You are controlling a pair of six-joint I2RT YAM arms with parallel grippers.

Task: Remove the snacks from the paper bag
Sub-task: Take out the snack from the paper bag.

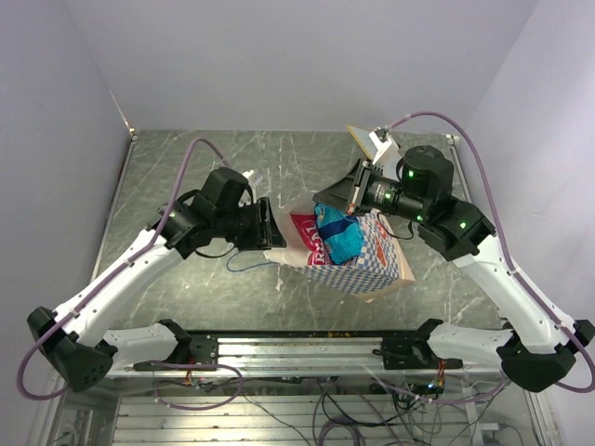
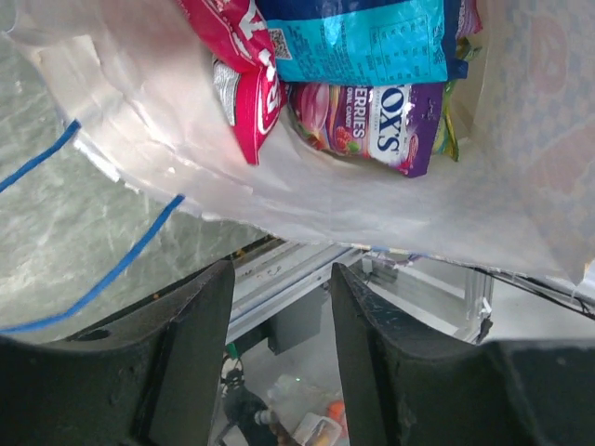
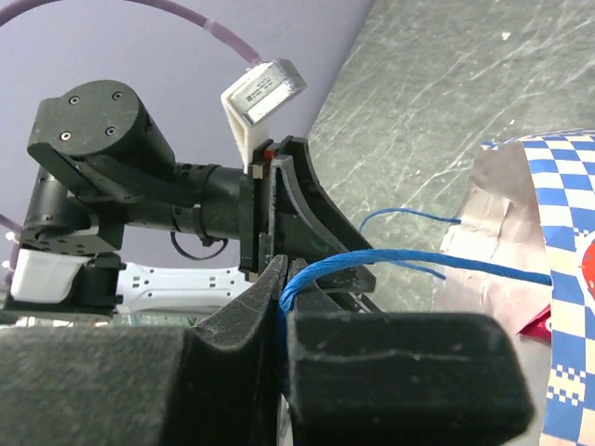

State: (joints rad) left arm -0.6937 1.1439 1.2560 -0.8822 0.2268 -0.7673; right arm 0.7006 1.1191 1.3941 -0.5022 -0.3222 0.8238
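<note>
A large paper bag (image 1: pixel 372 265), blue-and-white checkered outside and plain cream inside, lies on its side near the middle of the grey-green marbled worktop (image 1: pixel 307 158), its mouth turned toward the left arm. Inside the mouth lie a glossy red-pink packet with white lettering (image 1: pixel 310 243) and, beside it, a larger blue crinkly packet (image 1: pixel 339 232). The left wrist view also shows a purple packet printed with berries (image 2: pixel 372 125) under the blue one, and a yellow-green sliver (image 2: pixel 451 139) at its end.

The left pincer (image 2: pixel 279 279) hovers just at the bag's lower lip, its jaws apart with nothing between them. The right pincer (image 3: pixel 284 297) is above the bag's upper edge, clamped together on a thin blue string handle (image 3: pixel 372 262). The other blue string handle (image 2: pixel 121 260) lies loose on the worktop by the mouth.
</note>
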